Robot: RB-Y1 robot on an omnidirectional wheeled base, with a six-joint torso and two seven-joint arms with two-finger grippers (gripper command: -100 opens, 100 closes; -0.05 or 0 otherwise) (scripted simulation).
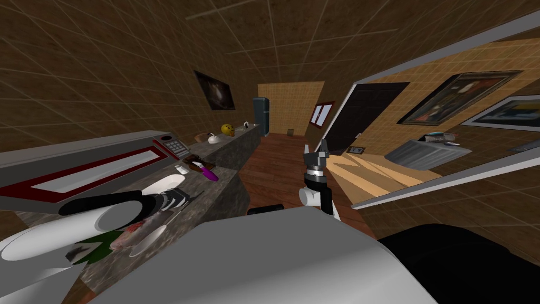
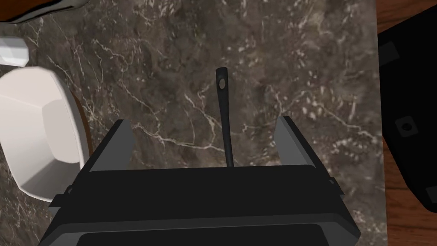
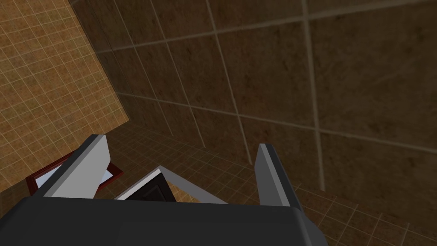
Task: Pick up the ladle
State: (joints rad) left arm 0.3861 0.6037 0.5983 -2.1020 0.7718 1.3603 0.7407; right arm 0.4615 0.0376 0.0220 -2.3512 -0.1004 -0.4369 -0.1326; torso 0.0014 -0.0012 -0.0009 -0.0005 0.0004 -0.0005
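The ladle (image 2: 224, 119) lies on the dark marble counter (image 2: 298, 64); its thin black handle, with a hole at the end, runs out from under the gripper's body, which hides the rest. My left gripper (image 2: 202, 121) hovers just over it, open, one finger on either side of the handle and well apart from it. In the head view the left gripper (image 1: 182, 198) sits low over the counter beside a white bowl. My right gripper (image 1: 322, 146) is raised over the wooden floor, open and holding nothing (image 3: 180, 143).
A white bowl (image 2: 38, 132) stands close to one finger of the left gripper. A microwave (image 1: 89, 169) sits behind it, a purple utensil (image 1: 208, 171) further along, and a plate with meat (image 1: 140, 235) nearer me. The counter's edge (image 2: 377, 128) drops to wooden floor.
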